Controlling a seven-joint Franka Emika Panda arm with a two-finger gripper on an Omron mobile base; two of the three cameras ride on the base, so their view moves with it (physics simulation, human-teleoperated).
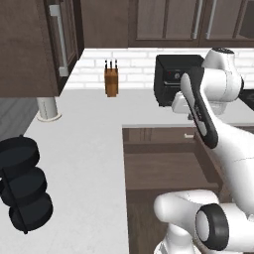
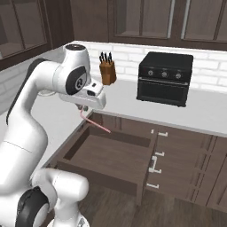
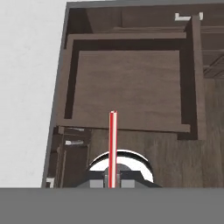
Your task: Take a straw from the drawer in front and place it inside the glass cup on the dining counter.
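My gripper hangs above the near side of the open drawer and is shut on the straw. The thin pinkish-red straw slants down and away from the fingers towards the drawer's rear wall. In the hand view the straw sticks straight up from between the fingertips of my gripper, over the bare dark-brown floor of the drawer. In the left base view the drawer lies pulled out beside the white worktop, and the arm covers the hand. The glass cup and the dining counter are out of view.
A wooden knife block and a black toaster oven stand on the worktop by the brick wall. Stacked black pans sit at its near left. Closed drawer fronts flank the open drawer on the right.
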